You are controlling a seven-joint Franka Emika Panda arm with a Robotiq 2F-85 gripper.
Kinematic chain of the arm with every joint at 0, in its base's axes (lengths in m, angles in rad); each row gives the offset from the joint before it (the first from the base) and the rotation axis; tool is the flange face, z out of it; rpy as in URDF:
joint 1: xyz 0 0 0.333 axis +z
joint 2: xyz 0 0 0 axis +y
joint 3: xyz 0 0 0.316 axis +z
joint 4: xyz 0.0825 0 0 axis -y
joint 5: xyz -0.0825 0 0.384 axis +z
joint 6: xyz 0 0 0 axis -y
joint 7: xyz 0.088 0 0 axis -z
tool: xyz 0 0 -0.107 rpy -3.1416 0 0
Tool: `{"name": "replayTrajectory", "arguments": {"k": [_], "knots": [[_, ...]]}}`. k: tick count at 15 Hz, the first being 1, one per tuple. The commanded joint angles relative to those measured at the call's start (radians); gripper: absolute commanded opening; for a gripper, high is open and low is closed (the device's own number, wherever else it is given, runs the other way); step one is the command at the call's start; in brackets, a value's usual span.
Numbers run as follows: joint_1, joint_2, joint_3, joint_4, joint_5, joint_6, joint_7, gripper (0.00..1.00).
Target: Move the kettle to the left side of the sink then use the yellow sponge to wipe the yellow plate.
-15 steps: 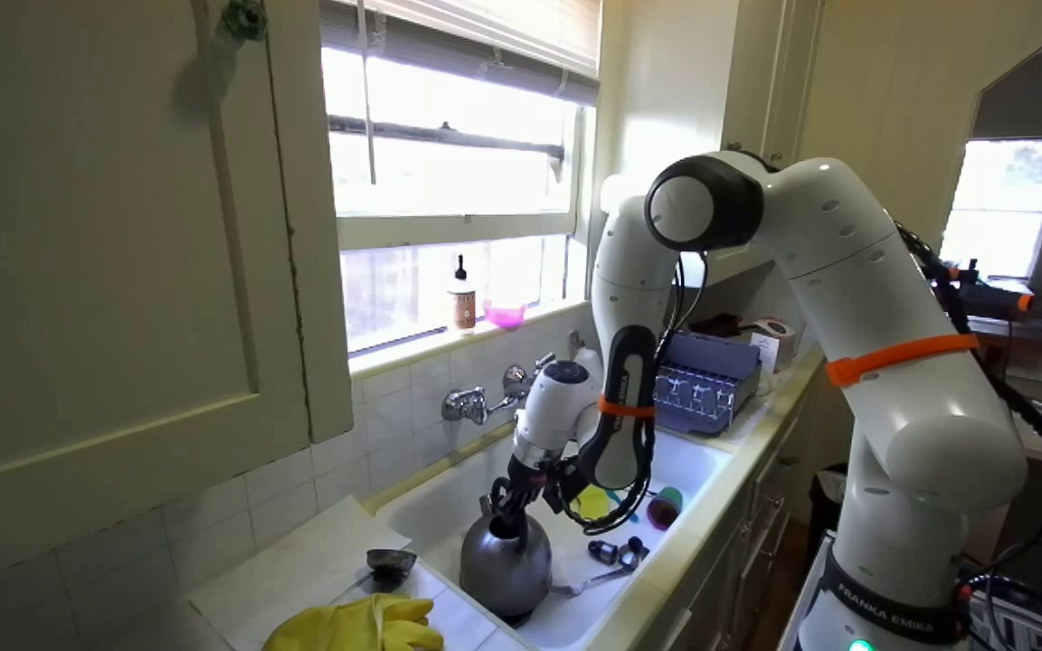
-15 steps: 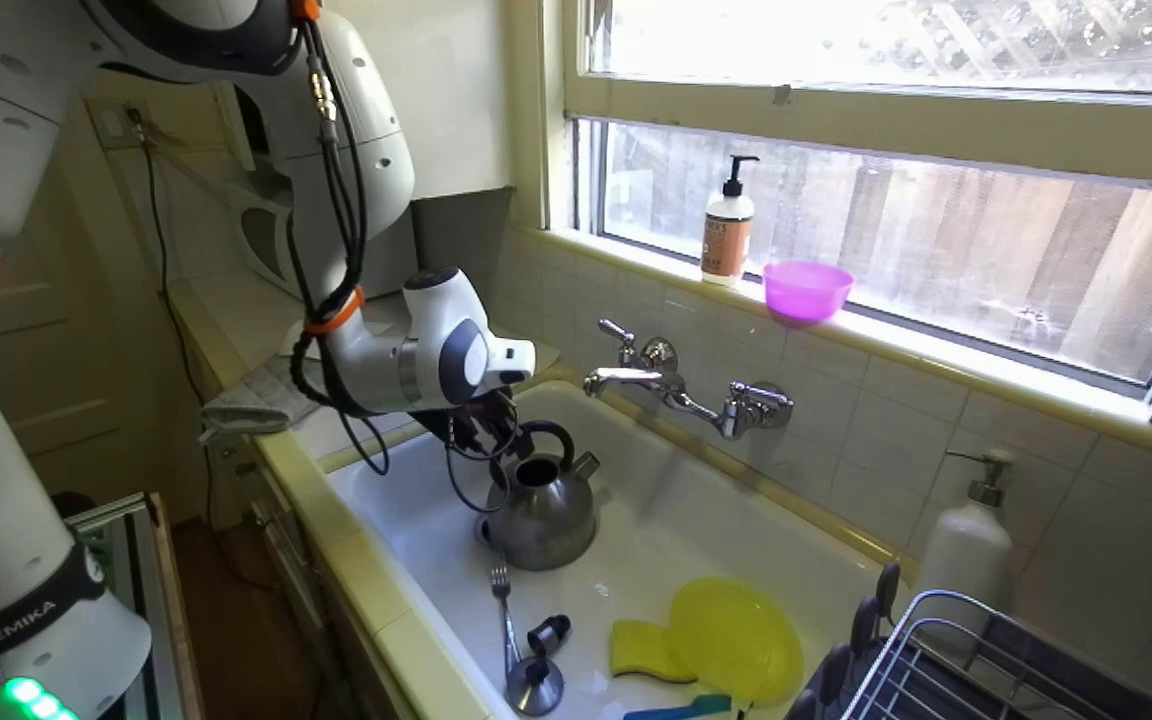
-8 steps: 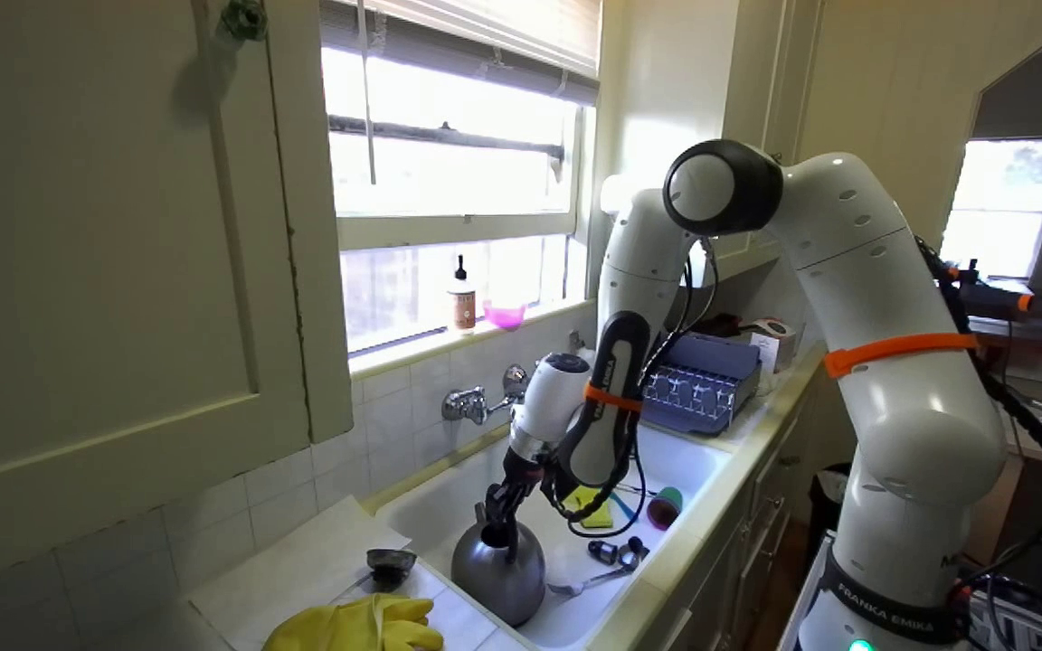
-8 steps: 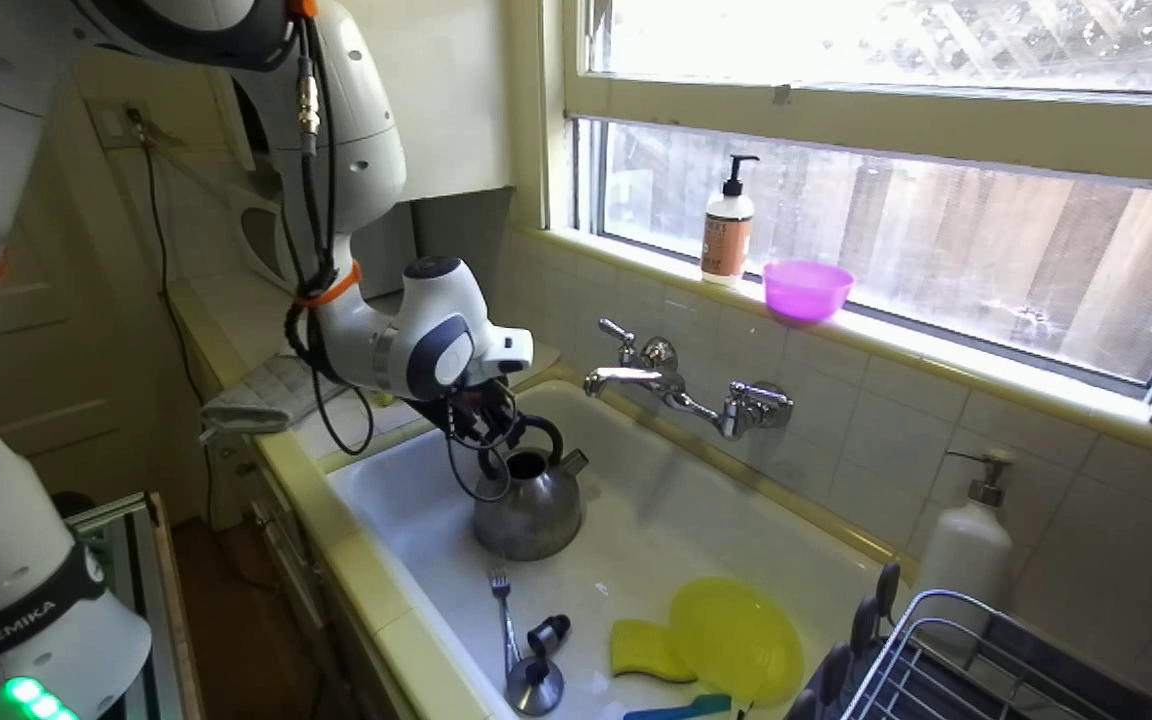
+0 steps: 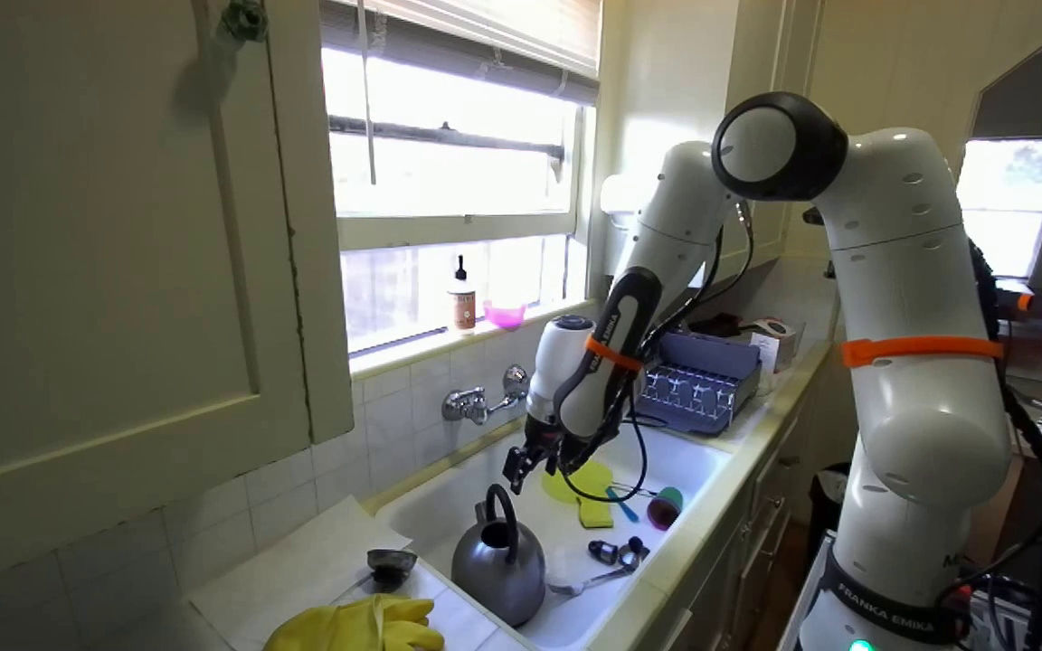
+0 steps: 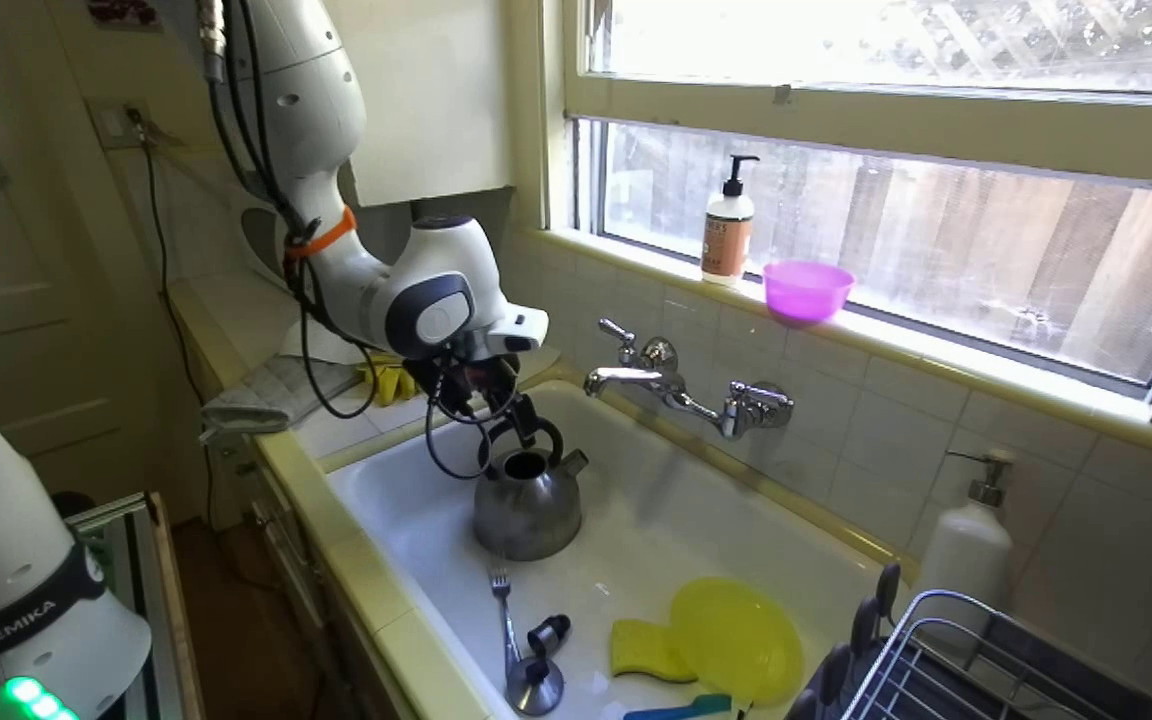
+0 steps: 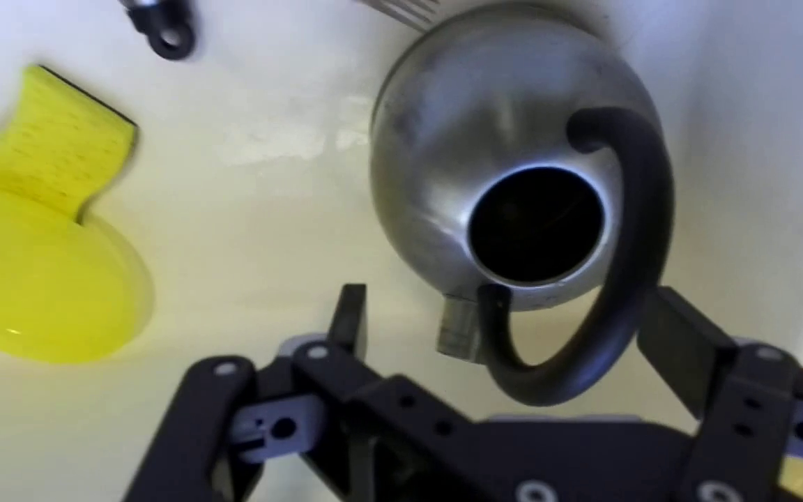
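Up I come: my hand (image 7: pixel 513 324) is higher than 0.5 seconds ago, released, fingers (image 7: pixel 351 315) wide apart! The kettle (image 6: pixel 528 515) keeps its spot, upright near 1 end of the sink (image 6: pixel 656 525), dull gray metal, open and dark on top, black handle (image 7: pixel 645 223) arching.

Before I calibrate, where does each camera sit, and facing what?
An exterior view: near the yellow gloves, facing along the sink; most of the arm shows.
An exterior view: near the dish rack, facing back; arm cropped.
Wrist view: on the arm, facing down at the kettle; end effector shows.
Both exterior views share kettle, sponge, plate.
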Motion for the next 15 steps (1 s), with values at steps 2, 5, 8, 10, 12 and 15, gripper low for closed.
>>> {"name": "replayTrajectory", "arguments": {"k": [2, 5, 8, 10, 12, 15], "knots": [[0.119, -0.107, -0.219, -0.057, -0.011, -0.148, 0.132, 1.0], [0.101, -0.12, -0.287, -0.069, -0.04, -0.181, 0.197, 1.0], [0.077, -0.071, -0.353, -0.067, -0.098, -0.08, 0.188, 1.0], [0.05, -0.031, -0.371, -0.058, -0.098, -0.006, 0.135, 1.0], [0.02, 0.018, -0.377, -0.047, -0.049, 0.059, 0.083, 1.0], [-0.077, 0.106, -0.313, -0.019, 0.061, 0.125, -0.015, 1.0]]}}
